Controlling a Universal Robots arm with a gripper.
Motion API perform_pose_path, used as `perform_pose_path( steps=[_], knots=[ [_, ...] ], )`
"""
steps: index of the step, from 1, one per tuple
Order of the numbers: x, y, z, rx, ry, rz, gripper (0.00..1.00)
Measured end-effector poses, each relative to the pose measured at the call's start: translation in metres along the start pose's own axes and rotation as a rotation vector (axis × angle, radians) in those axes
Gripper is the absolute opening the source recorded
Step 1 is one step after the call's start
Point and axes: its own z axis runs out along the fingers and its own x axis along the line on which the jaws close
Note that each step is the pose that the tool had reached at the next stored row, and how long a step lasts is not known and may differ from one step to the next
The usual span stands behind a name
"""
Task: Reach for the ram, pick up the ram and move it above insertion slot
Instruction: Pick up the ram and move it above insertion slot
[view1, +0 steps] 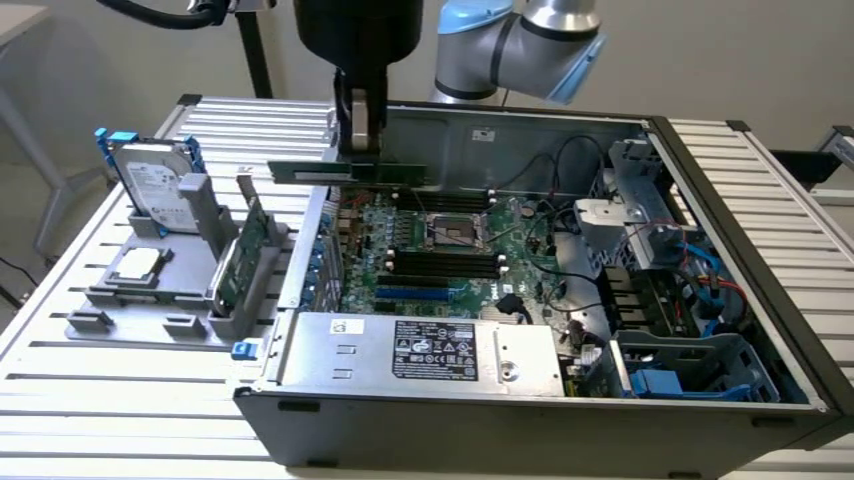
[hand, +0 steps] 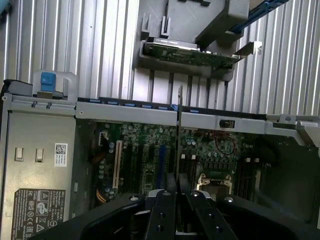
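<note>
My gripper (view1: 358, 152) hangs over the back left part of the open computer case (view1: 747, 300) and is shut on the ram (view1: 302, 172). The ram is a long, thin green stick, held level and well above the motherboard (view1: 441, 250). In the wrist view the ram (hand: 179, 130) shows edge-on as a thin dark line running out from between my fingers (hand: 161, 215). The black memory slots (view1: 434, 263) lie lower and toward the case's middle. The ram is in the air and touches nothing but the gripper.
A grey fixture (view1: 160, 290) on the slatted table holds a hard drive (view1: 147, 185) and a bigger green expansion card (view1: 238, 262); that card (hand: 192, 55) also appears in the wrist view. The power supply (view1: 420, 352) fills the case's front left. Cables and a drive cage (view1: 667, 250) crowd the exterior view's right.
</note>
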Motion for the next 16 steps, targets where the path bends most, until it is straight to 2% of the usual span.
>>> perform_pose_path(
  steps=[5, 13, 16],
  knots=[
    [0.002, -0.0146, 0.0003, 0.0069, 0.0006, -0.002, 0.13],
    [0.008, -0.0491, 0.0031, 0.0082, 0.0006, -0.003, 0.13],
    [0.01, -0.0551, 0.0066, 0.0102, 0.0009, -0.003, 0.13]
  ],
)
